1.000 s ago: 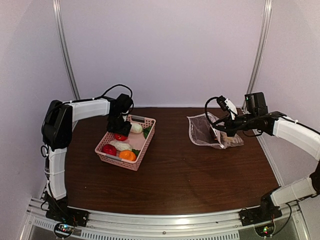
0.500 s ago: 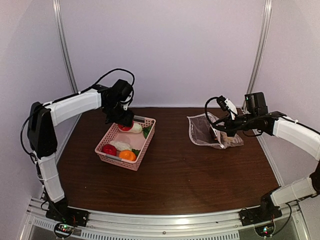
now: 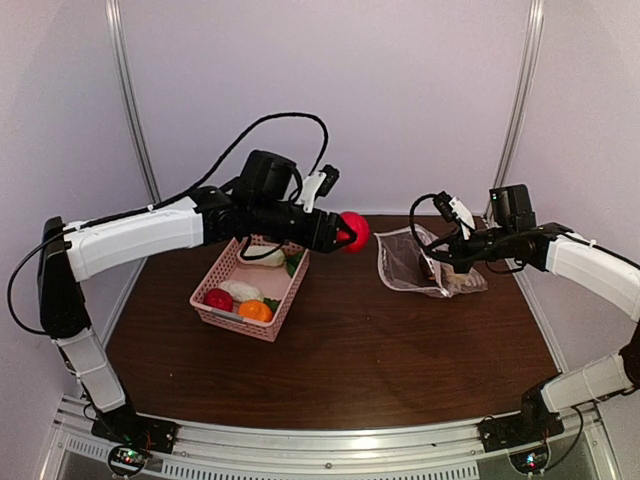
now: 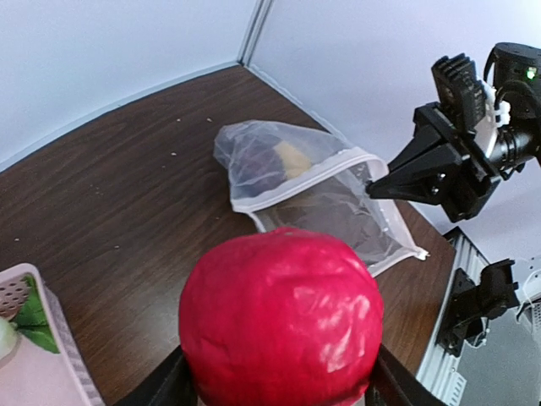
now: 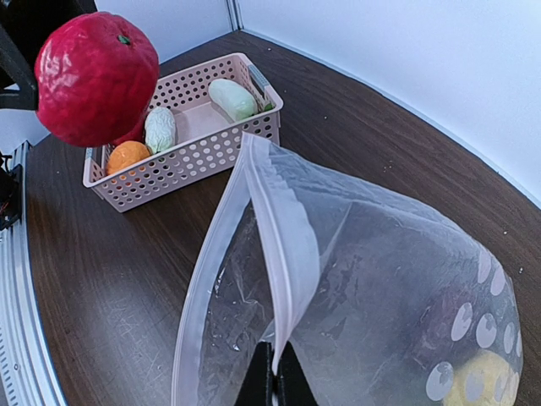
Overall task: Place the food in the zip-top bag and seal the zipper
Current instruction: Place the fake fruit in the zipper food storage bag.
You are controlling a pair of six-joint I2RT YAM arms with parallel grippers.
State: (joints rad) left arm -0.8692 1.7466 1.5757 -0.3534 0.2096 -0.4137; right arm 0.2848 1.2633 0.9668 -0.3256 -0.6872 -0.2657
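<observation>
My left gripper (image 3: 345,234) is shut on a red toy fruit (image 3: 355,230), held in the air between the basket and the zip-top bag (image 3: 408,262). The fruit (image 4: 279,313) fills the left wrist view, and the bag's mouth (image 4: 308,182) lies ahead of it. My right gripper (image 5: 272,372) is shut on the upper zipper strip (image 5: 287,228) and holds the mouth apart. A yellow piece (image 5: 483,381) and a dark one (image 4: 254,161) lie inside the bag. In the pink basket (image 3: 232,318) are a red piece (image 3: 218,299), an orange one (image 3: 255,311) and white radishes (image 3: 243,291).
The basket (image 5: 182,156) stands on the brown table (image 3: 350,350) left of the middle. White walls close in the back and both sides. The right arm's wrist (image 4: 461,152) hangs beyond the bag in the left wrist view.
The left arm lifted the red fruit out of the basket and swung it right, towards the bag. The right gripper and the bag have not moved.
</observation>
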